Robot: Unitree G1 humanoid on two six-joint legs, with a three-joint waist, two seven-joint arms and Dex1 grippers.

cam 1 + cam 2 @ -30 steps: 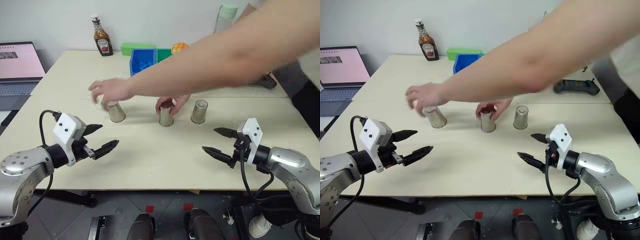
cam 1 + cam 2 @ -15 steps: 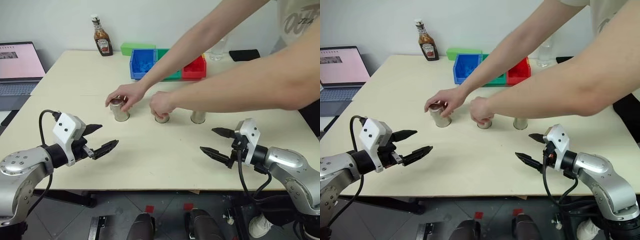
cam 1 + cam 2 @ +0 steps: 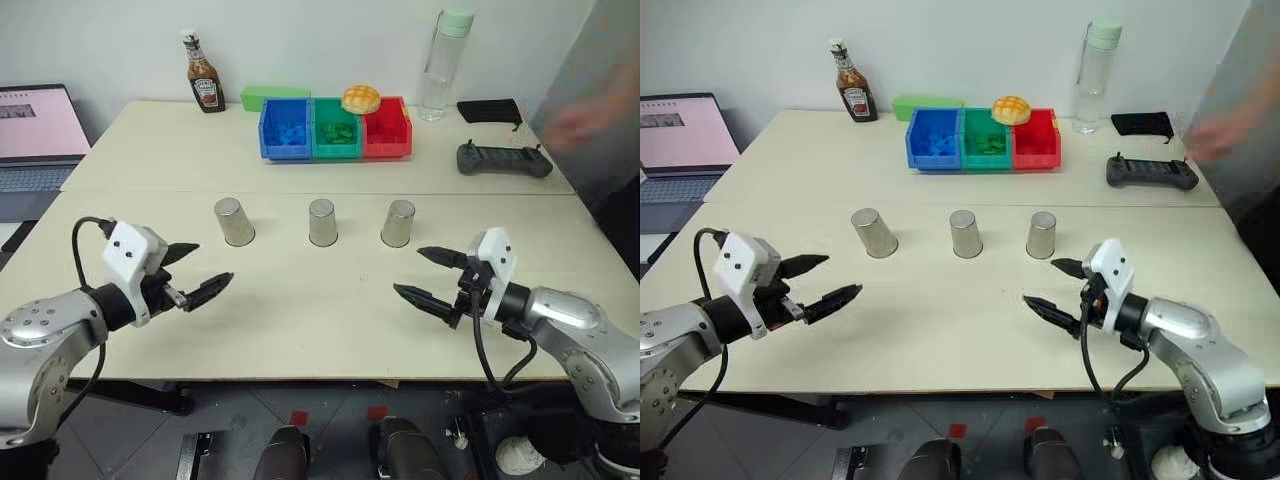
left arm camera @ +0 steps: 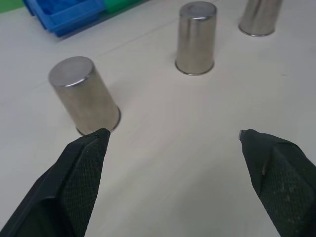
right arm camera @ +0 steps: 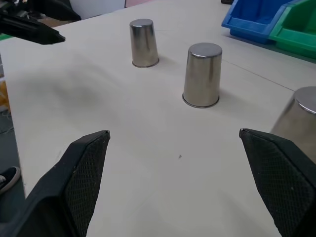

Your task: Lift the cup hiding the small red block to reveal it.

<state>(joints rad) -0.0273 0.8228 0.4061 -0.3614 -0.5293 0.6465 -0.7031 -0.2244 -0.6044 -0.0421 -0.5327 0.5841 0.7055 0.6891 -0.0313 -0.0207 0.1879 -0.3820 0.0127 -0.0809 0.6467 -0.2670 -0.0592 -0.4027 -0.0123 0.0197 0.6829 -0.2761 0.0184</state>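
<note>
We are holding both arms low over the near part of the table (image 3: 300, 330), the left gripper (image 3: 197, 270) and the right gripper (image 3: 428, 275) each with its two black fingers spread wide and gripping nothing. Just beyond them three steel cups are standing upside down in a row across the table, well apart from one another: the left cup (image 3: 233, 221), the middle cup (image 3: 322, 222) and the right cup (image 3: 398, 223). We are seeing no small red block anywhere, so we are judging that it is sitting under one of these cups, and from how things lie now we cannot tell which one. The step in hand, as we are reading it, is choosing a cup and reaching for it, and doing that well means sending the gripper nearer the chosen cup straight in with its fingers on either side of the cup's wall, closing around the middle of the body and not the narrow top, then raising it straight up so the rim is not dragging the block along or knocking a neighbouring cup. The polished, tapered steel is likely to slip, so we are favouring a firm, level squeeze. Farther back are standing the blue, green and red bins (image 3: 335, 129), a ketchup bottle (image 3: 205, 85) and a clear bottle (image 3: 443, 62).
</note>
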